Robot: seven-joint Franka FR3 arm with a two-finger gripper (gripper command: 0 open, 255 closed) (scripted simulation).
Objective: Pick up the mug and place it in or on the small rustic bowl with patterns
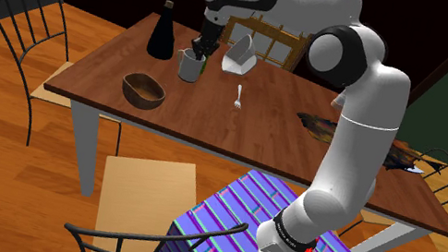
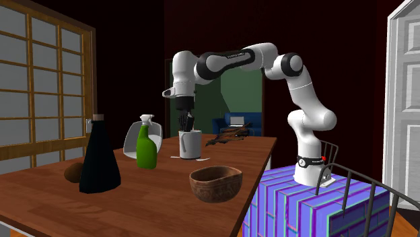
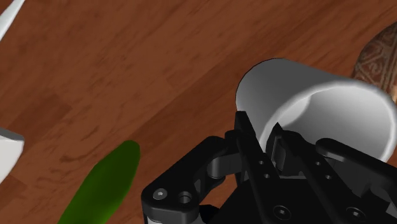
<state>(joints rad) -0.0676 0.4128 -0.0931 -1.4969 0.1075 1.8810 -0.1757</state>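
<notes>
- A brown wooden table (image 1: 259, 126) carries the things listed here.
- A black bottle (image 1: 164, 34) with a wide conical base and a slim neck stands upright near the table's far edge.
- A green spray bottle (image 2: 146, 145) with a white trigger head stands upright.
- A white scoop (image 1: 240, 56) sits just behind the spray bottle.
- A small pale fork (image 1: 238, 97) lies flat on bare wood.
- A dark twiggy object (image 1: 316, 125) lies towards the shoulder view's right.
- A small brown lump (image 2: 73, 173) sits just beside the black bottle.
- A black wire chair (image 1: 27, 31) stands near the table.
- The second exterior view has a wood-framed window (image 2: 40, 87) and a white door (image 2: 404, 101).
</notes>
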